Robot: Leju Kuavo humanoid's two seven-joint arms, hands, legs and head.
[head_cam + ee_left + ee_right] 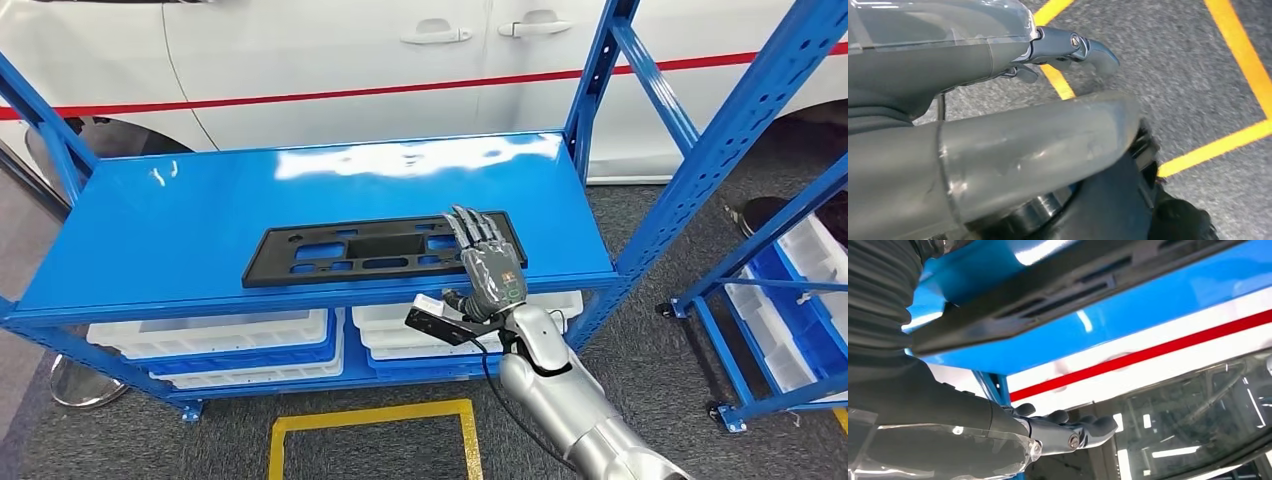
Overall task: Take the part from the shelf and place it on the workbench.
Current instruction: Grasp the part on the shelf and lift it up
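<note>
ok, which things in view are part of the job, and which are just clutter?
Part of the job:
- black part, flat on the blue shelf
- right hand, fingers extended over the part's right end, holding nothing

Just lying about:
- white bins on the lower shelf level
- white car behind the shelf
- second blue rack at right
- yellow floor marking

1. The part (385,249) is a flat black plastic panel, long and rectangular, pierced by several rectangular and slotted cut-outs
2. It lies flat on the top deck of the blue shelf (180,240), its long side running left to right, near the front edge and right of the deck's middle
3. Its right end sits under the fingers of the right hand (487,262)
4. The workbench cannot be made out
</note>
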